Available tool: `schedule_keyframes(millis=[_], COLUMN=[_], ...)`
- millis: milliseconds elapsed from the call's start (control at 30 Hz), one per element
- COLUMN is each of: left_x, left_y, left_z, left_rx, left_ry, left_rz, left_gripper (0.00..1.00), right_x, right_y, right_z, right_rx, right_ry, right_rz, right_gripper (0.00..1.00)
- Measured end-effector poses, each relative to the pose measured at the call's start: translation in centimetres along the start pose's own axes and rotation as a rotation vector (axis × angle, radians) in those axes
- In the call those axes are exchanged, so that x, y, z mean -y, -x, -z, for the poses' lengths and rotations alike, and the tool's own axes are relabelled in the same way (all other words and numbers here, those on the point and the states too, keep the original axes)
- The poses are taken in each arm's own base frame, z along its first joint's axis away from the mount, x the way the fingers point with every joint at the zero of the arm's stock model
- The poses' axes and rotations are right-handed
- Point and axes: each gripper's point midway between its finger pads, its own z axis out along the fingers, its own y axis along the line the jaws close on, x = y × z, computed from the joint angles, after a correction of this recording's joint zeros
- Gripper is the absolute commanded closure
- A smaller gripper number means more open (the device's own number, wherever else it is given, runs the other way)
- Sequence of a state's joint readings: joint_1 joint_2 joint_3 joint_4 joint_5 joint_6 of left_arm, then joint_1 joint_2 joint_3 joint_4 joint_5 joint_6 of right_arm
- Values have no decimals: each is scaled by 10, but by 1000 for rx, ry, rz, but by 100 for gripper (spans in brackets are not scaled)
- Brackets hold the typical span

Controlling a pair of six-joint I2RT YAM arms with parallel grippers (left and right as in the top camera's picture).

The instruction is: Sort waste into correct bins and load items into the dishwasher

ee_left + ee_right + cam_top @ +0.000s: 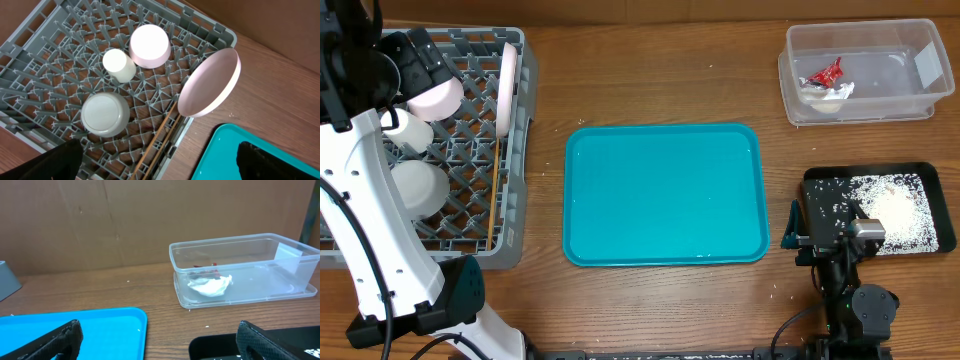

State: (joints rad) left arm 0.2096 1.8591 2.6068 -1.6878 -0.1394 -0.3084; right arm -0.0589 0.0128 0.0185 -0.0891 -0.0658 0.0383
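Note:
The grey dish rack [470,225] at the left holds the pale-pink dish [438,95], the white cup [405,128], the white bowl [418,185], the white plate [507,88] on edge and the chopsticks [497,190]. My left gripper [420,62] is high above the rack, open and empty. The left wrist view shows the rack [45,55], dish [150,46], cup [119,65], bowl [105,114], plate [210,82], chopsticks [160,142] and the open left gripper [160,165]. The clear tub [910,45] holds the red packet [825,73] and napkin [828,95]. The black tray [820,190] holds rice crumbs [895,215]. My right gripper [825,228] is open and empty at its left end.
The teal serving tray [665,195] lies bare in the middle of the table, also in the left wrist view [225,155] and right wrist view [75,330]. The right wrist view shows the open gripper [160,345], the tub [245,270] and napkin [210,286]. A few stray crumbs lie on the table.

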Motion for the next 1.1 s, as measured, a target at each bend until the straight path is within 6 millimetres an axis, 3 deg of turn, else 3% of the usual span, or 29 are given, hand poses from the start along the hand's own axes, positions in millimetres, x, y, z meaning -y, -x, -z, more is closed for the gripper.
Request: schedule_keyframes(millis=[1100], left_x=[0], left_y=[0], left_z=[0], left_rx=[0], left_ry=[0], left_rz=[0], left_gripper=[0], right_x=[0], right_y=[0], right_z=[0], right_rx=[1], right_ry=[0], right_rz=[5], right_gripper=[0])
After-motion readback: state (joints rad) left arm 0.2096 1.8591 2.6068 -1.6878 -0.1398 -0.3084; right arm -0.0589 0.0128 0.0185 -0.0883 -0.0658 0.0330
